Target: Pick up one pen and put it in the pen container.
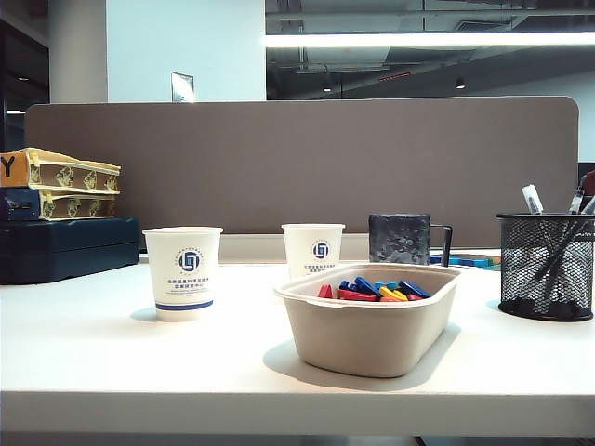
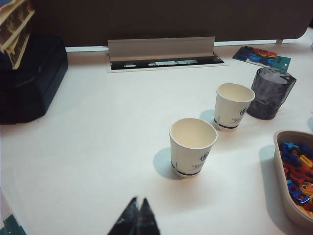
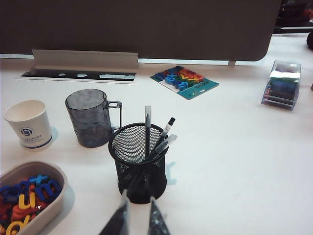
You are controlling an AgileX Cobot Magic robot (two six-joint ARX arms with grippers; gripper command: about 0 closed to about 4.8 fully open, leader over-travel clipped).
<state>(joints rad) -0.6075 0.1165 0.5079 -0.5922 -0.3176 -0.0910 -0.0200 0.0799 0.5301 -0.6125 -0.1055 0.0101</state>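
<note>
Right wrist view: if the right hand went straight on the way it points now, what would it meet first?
Most likely the black wire-mesh pen container, which stands directly ahead of the right hand, pens upright inside it. The fingers stand slightly apart with nothing between them. Depth is hard to judge, so the hand may pass above its rim.

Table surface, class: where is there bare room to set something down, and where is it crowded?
Free: the wide patch between the dark case and the nearer paper cup, by the shut left gripper; also right of the pen container. Crowded: cups, mug, tray and container cluster together ahead and to the left of the slightly parted right gripper.
</note>
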